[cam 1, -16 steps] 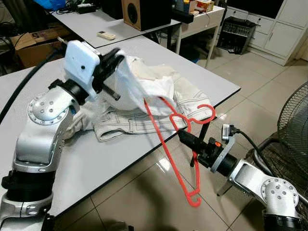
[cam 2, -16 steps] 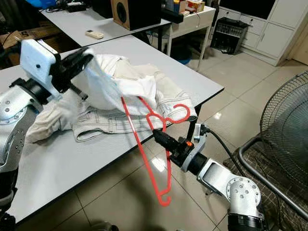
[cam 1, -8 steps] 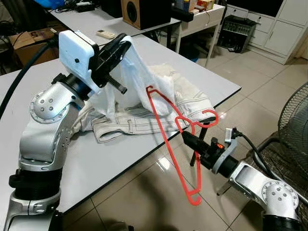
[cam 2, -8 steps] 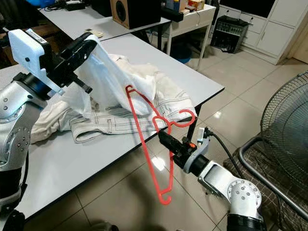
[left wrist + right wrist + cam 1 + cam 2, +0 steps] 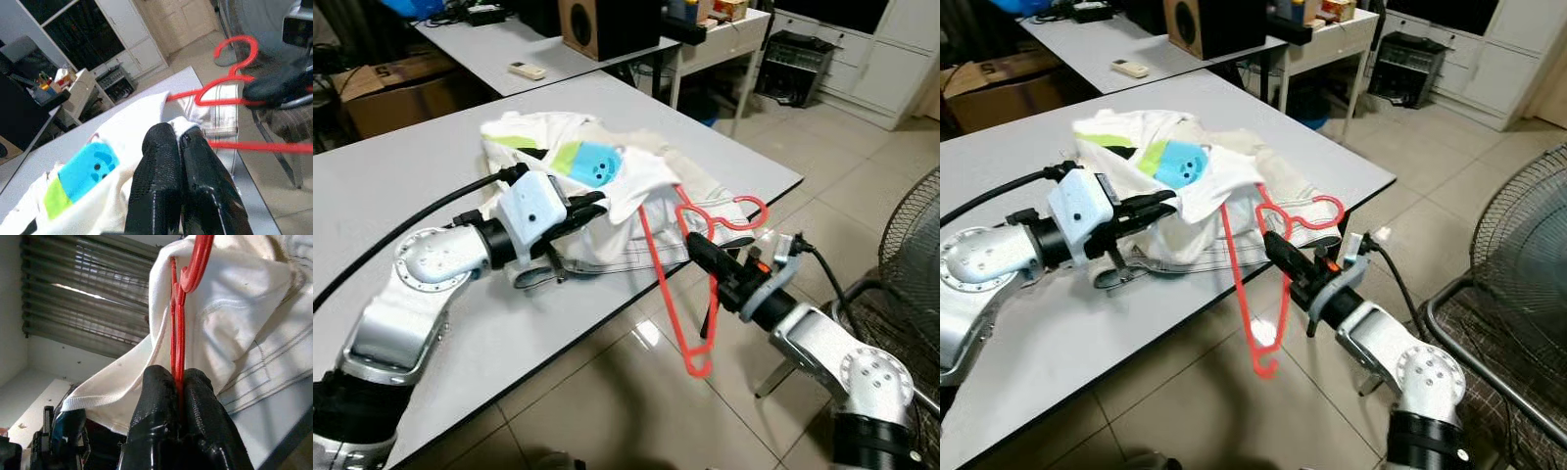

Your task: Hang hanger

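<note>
Right gripper [image 5: 697, 245] jaws clamped on red hanger [image 5: 677, 284] at counter [image 5: 431, 176] edge; left gripper [image 5: 590, 206] jaws pinching white shirt [image 5: 597, 171]. Best: hold hem taut, slide hanger arm inside slowly.

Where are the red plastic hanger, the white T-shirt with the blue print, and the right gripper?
red plastic hanger [image 5: 658, 276], left eye view, on its long straight arm.
white T-shirt [image 5: 641, 178], left eye view, on plain fabric beside the blue print.
right gripper [image 5: 697, 245], left eye view, at its fingertips.

A heap of clothes [image 5: 607, 186] lies on the table [image 5: 411, 186] near its 3 o'clock edge; the hanger [image 5: 680, 284] hangs off that edge, partly tucked under the clothes.
</note>
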